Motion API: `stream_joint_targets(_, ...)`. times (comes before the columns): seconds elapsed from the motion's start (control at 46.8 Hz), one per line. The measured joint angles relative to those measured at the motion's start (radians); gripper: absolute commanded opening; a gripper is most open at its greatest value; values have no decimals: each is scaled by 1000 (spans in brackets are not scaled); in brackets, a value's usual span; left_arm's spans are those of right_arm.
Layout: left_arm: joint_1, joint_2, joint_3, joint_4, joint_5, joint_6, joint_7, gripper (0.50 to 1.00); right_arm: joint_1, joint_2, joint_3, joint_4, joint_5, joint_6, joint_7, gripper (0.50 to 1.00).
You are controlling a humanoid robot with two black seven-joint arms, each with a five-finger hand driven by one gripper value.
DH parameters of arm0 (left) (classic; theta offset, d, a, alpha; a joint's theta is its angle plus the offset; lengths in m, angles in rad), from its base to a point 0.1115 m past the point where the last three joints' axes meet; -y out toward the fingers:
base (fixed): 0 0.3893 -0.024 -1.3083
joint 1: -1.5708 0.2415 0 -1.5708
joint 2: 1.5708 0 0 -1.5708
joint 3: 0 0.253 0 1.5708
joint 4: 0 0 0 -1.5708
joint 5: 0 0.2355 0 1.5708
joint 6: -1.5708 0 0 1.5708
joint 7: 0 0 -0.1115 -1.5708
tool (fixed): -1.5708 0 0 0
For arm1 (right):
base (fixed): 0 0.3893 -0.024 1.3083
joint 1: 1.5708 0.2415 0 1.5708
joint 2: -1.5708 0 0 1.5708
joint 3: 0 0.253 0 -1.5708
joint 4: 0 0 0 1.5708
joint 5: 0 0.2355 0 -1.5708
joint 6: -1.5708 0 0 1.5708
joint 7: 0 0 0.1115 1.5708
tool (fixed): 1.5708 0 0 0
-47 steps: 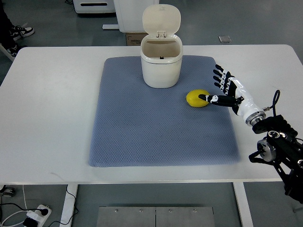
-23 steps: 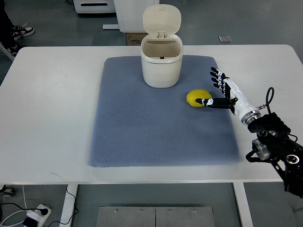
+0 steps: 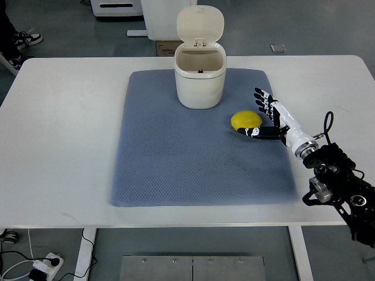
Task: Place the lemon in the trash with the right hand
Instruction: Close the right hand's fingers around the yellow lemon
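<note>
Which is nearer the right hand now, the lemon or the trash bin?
The lemon: the right hand is open right beside it on the blue mat, while the open-lidded trash bin stands farther back.

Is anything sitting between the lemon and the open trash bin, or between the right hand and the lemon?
Nothing visible. The right hand is open right beside the lemon, and only bare blue mat lies between the lemon and the trash bin, whose lid is up.
</note>
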Motion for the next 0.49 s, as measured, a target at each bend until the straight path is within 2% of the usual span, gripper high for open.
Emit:
stream_joint_targets(0.15,0,0,0,0,0,0,0,1000,-2,0,0,-7,1,0,12,910)
stream_joint_targets(0.492,0,0,0,0,0,0,0,1000,-11,5,-23,-8,7,1,29,906)
